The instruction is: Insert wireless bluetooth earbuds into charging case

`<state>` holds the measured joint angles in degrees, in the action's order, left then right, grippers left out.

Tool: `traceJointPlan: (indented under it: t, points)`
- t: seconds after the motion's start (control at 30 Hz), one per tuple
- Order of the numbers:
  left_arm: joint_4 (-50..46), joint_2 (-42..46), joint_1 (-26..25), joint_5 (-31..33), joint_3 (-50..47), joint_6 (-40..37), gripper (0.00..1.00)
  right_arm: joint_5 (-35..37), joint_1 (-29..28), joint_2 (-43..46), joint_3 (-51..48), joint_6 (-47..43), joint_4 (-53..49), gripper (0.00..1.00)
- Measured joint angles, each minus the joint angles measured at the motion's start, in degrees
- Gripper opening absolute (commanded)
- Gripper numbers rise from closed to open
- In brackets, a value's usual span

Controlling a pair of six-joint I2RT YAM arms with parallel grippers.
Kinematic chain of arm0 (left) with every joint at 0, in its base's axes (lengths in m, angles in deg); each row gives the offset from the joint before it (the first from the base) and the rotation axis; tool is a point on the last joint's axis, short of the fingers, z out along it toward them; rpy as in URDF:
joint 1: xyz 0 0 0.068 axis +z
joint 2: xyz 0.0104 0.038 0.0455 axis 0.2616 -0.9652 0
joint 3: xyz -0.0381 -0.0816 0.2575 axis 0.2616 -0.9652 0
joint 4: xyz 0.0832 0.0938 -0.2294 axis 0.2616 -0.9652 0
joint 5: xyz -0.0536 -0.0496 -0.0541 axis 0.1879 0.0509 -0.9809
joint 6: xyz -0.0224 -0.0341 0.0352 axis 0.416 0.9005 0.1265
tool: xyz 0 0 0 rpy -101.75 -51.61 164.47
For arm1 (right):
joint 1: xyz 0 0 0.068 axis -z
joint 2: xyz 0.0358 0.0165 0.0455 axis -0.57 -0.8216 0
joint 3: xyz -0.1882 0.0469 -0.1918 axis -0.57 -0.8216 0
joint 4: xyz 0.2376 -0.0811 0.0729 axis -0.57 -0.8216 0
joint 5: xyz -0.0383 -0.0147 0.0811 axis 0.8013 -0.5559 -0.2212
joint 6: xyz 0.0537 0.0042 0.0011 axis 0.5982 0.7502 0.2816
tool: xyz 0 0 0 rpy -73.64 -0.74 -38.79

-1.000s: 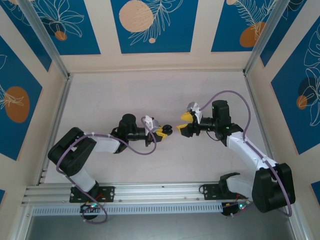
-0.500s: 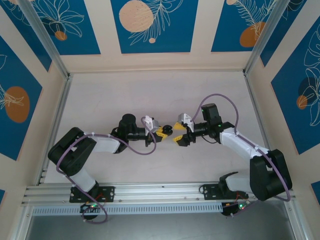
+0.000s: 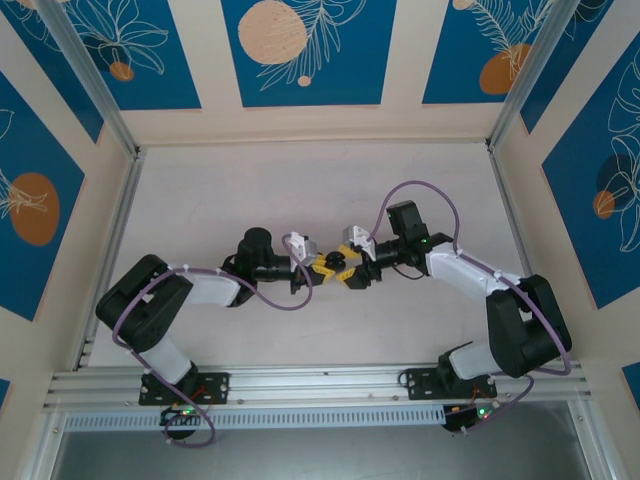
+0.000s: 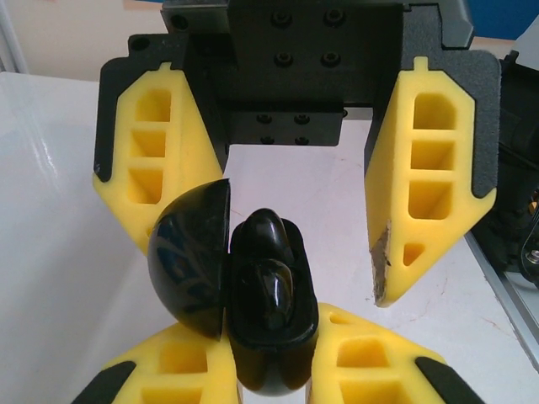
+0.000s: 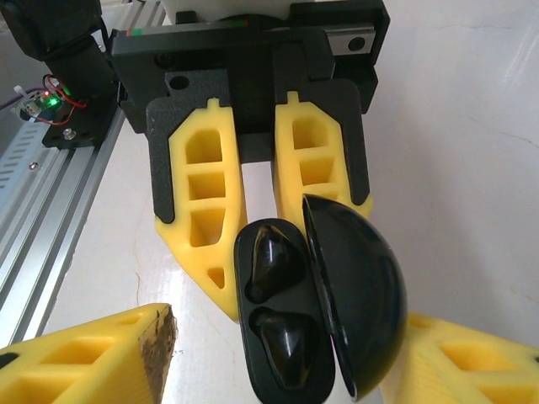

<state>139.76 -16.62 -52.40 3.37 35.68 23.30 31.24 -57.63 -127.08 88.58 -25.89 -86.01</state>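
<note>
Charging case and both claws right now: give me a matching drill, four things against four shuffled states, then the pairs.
Things:
1. left claw
2. right claw
3. case lid
4. earbuds

States:
A. seated in the wells of the charging case
B. open, one finger on each side of the case
C. swung open
D. shut on the case base

Pairs: 1-D, 2-B, 3-C, 4-A
</note>
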Motion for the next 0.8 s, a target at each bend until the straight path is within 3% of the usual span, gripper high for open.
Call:
traceJointPlan:
  t: [0.5,0.8]
  points:
    - [-0.02,0.09,0.0,-0.42,0.02,0.02,0.1,1.84,3.91,15.87,-5.05,0.35,-1.27,0.58]
    - [1.29,0.09,0.0,-2.25,0.02,0.94,0.1,4.46,3.61,13.42,-3.76,-5.18,-4.13,0.49]
